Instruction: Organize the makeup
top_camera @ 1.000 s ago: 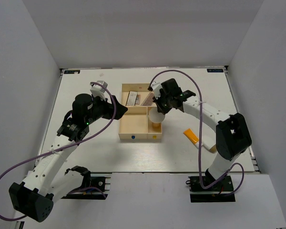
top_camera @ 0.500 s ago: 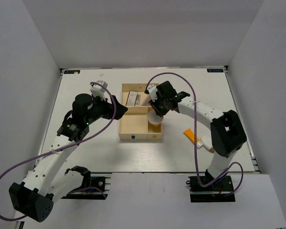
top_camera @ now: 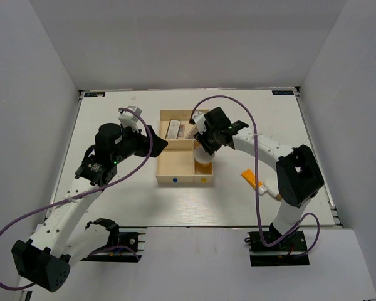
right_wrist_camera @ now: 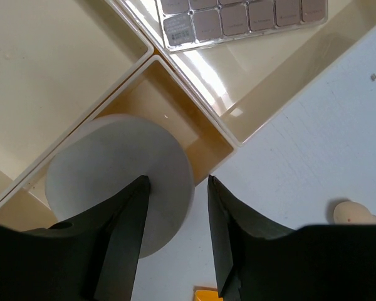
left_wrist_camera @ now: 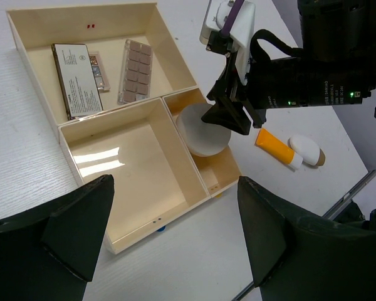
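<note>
Light, soft cream round pad (right_wrist_camera: 113, 169) lies in the pale wooden tray's (right_wrist_camera: 194, 100) small compartment; pinch its rim. The right end effector (right_wrist_camera: 177, 185) straddles it, half-parted, gripping nothing.

text: none legible | palette label (left_wrist_camera: 75, 78): print too small

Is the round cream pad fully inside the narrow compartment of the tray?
Not fully. The round cream pad lies over the narrow compartment, but its edge overlaps the tray's outer wall toward the table.
</note>
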You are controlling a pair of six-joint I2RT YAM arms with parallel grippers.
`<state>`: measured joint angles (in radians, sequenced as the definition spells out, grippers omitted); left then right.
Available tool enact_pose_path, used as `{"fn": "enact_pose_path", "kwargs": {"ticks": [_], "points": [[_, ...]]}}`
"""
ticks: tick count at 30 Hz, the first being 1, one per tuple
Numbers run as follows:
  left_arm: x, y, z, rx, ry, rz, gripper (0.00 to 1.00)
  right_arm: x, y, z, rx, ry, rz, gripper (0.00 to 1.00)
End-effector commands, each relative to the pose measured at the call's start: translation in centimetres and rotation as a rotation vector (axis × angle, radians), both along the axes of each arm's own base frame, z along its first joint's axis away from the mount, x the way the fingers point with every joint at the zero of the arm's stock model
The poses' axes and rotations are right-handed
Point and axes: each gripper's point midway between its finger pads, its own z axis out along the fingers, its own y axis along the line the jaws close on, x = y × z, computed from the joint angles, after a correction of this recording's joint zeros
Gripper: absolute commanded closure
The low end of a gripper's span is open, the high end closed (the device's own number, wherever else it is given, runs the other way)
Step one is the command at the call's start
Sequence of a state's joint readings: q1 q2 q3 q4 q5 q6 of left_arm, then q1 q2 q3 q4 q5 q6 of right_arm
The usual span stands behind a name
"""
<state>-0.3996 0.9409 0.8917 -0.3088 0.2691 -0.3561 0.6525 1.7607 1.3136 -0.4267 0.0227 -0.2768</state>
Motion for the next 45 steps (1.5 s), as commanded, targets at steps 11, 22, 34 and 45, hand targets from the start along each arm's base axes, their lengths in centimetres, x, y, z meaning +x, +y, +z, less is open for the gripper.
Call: {"fn": "enact_pose_path", "kwargs": {"ticks": [11, 22, 34, 45], "points": [[0.1, 0.0, 0.3, 0.000, -0.017, 0.003, 0.11, -0.7, 1.4, 2.3, 0.022, -0.069, 0.077, 0.49], [0.0, 0.0, 0.4, 0.000, -0.021, 0.001, 0.11, -1.5, 2.0, -0.3, -0.068, -0.062, 0.127, 0.49], [0.0, 0.1, 0.5, -0.001, -0.025, 0.004, 0.11, -1.7, 1.7, -2.2, -0.122, -0.028, 0.127, 0.49], [0.2, 0.1, 0.3, 0.005, -0.018, 0.009, 0.11, -2.3, 2.8, 4.7, 0.058, -0.138, 0.157, 0.50]]}}
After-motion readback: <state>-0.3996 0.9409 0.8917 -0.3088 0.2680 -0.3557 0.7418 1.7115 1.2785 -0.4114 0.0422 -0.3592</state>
